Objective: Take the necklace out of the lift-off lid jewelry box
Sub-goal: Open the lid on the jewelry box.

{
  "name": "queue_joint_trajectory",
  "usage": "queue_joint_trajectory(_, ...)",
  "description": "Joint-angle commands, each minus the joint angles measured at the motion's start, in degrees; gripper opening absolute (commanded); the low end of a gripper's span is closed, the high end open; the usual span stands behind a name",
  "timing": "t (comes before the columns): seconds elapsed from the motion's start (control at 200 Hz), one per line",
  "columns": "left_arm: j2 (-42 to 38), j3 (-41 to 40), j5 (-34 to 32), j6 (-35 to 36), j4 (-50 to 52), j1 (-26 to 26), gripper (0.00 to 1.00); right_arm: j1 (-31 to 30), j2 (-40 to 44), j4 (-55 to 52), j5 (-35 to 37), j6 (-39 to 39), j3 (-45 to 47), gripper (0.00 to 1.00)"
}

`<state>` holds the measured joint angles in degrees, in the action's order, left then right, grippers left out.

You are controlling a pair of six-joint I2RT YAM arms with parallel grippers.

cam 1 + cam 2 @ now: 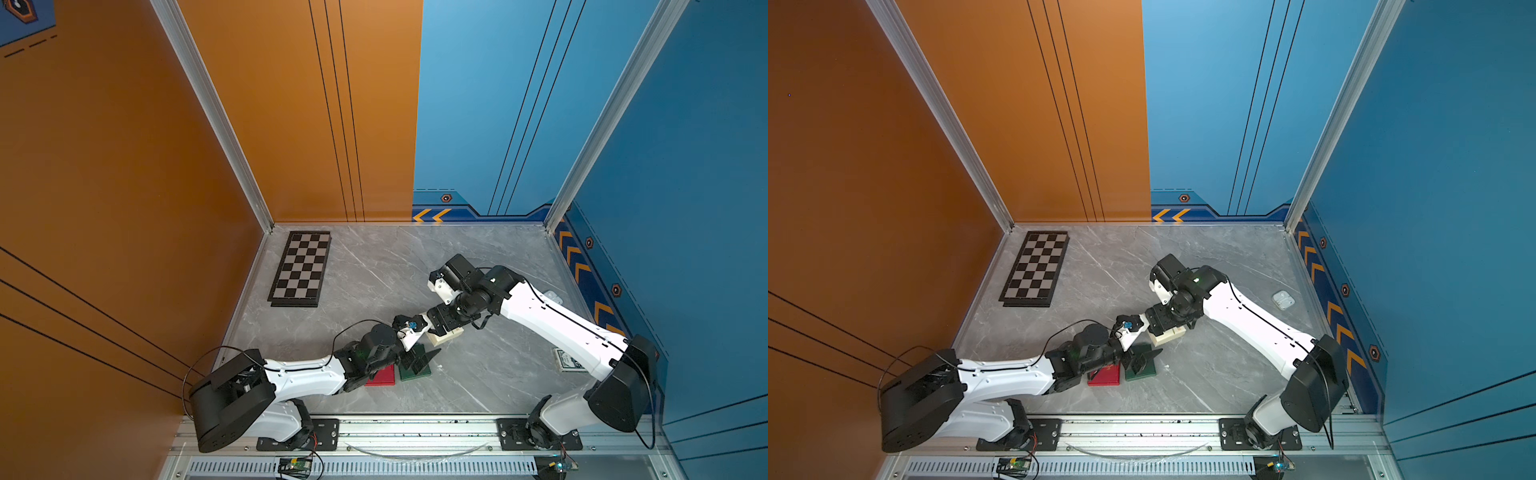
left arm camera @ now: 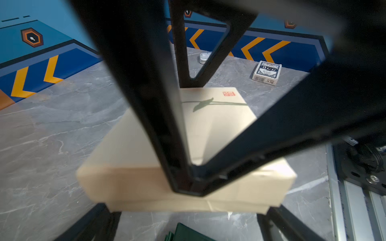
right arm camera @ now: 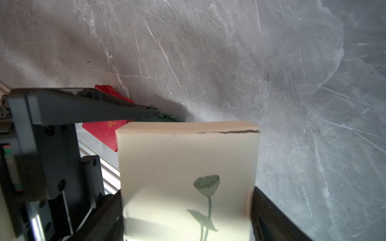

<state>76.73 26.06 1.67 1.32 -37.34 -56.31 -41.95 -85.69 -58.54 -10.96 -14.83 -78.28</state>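
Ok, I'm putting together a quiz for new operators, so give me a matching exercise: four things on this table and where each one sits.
Things:
1. chessboard
2. pack of cards
3. cream box
4. red box

Places:
A. between the fingers of the right hand
B. partly covered by the left arm
C. far corner by the orange wall
D. near the blue wall

Pairs: 1-C, 2-D, 3-A, 4-B

Left tool point(image 1: 419, 360) wide (right tool point(image 3: 187, 192) clamped)
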Motion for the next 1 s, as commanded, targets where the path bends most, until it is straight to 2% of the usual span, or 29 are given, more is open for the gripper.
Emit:
queue_joint_trajectory(0.0,-0.3,0.7,-1.3,0.5,-1.9,0.6,0.98,-0.4,0.5,-0.9,-1.3,0.3,-0.2,0.74)
queue_joint_trajectory(0.996,-0.9,0.3,-0.2,-1.0,-1.9,1.6,0.98,-1.0,0.2,-0.3,-2.2,0.2,0.4,0.73)
